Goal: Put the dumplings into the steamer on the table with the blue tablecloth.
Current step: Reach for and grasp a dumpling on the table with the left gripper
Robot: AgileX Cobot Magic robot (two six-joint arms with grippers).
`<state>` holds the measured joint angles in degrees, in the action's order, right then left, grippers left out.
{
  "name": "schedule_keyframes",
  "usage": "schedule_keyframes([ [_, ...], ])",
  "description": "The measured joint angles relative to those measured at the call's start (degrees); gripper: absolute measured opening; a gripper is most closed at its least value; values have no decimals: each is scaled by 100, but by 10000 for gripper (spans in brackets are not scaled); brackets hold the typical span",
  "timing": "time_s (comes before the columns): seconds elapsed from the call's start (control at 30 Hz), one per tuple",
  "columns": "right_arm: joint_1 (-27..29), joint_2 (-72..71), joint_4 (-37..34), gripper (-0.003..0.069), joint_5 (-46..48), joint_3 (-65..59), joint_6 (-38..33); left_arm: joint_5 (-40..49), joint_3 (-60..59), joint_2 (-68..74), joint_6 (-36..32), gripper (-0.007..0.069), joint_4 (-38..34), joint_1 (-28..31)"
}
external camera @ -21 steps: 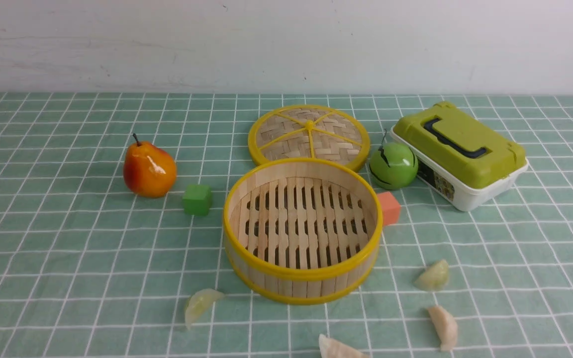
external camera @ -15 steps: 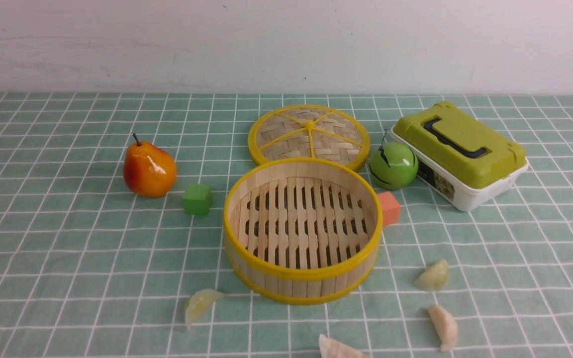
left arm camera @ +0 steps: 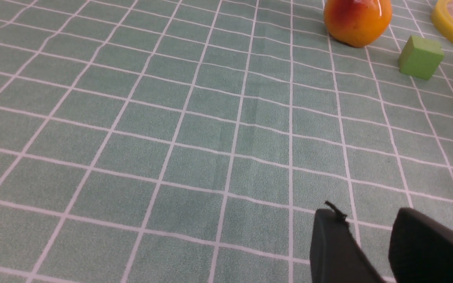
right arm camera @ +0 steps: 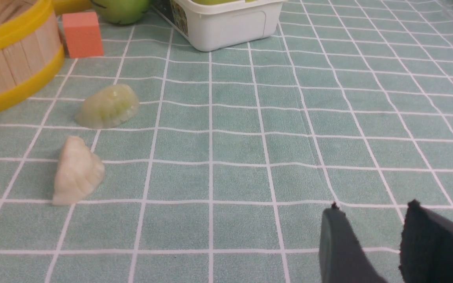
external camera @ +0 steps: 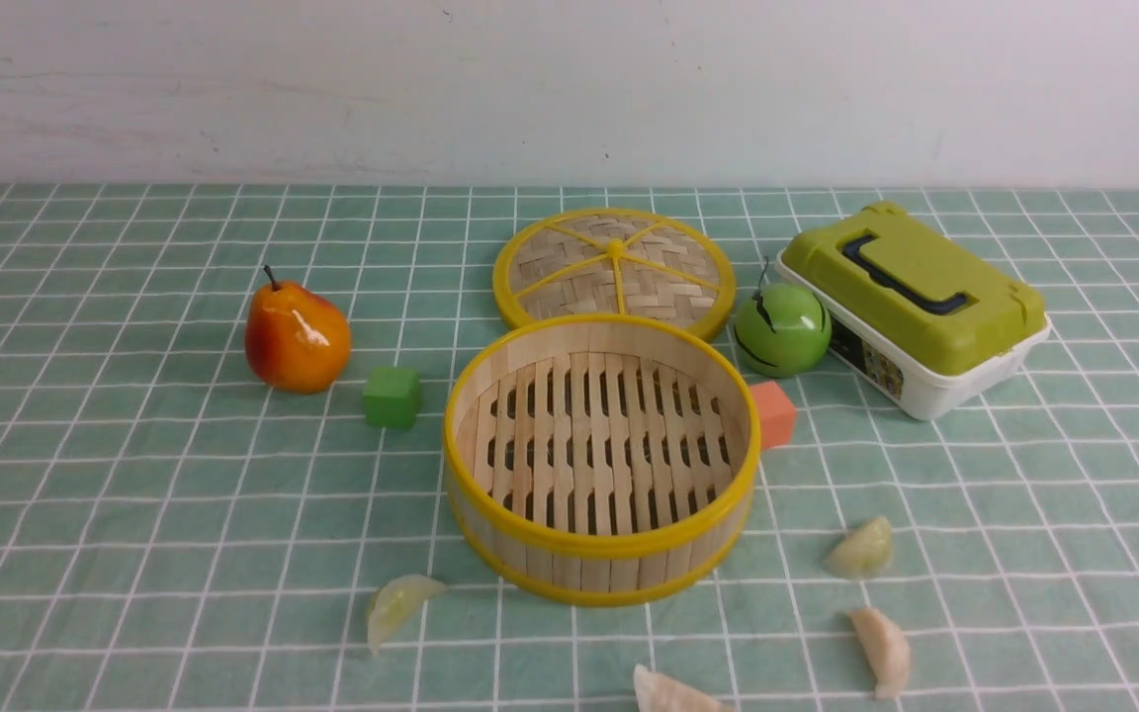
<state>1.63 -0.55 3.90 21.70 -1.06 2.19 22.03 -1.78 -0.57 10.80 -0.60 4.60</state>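
Observation:
The bamboo steamer stands empty in the middle of the teal checked tablecloth. Several dumplings lie on the cloth in front of it: a greenish one at front left, another greenish one at front right, a cream one nearer, and a second cream one cut by the lower edge. The right wrist view shows the steamer wall, a greenish dumpling and a cream dumpling. My right gripper is open over bare cloth, well apart from them. My left gripper is open and empty too. Neither arm appears in the front view.
The woven lid lies flat behind the steamer. A pear and a green cube sit to the left. A green apple, an orange block and a green-lidded white box sit to the right.

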Motion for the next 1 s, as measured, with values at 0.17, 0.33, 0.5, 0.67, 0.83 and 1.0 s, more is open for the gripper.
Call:
schedule_keyframes([
  [0.17,0,0,0,240,0,0,0,0,0,0,0,225,0,0],
  [0.33,0,0,132,240,0,0,0,0,0,0,0,232,0,0],
  [0.5,0,0,278,240,10,0,0,0,0,0,0,237,0,0],
  [0.67,0,0,278,240,5,0,0,0,0,0,0,237,0,0],
  [0.83,0,0,189,240,5,0,0,0,0,0,0,237,0,0],
  [1.0,0,0,-284,240,0,0,5,0,0,0,0,237,17,0],
])
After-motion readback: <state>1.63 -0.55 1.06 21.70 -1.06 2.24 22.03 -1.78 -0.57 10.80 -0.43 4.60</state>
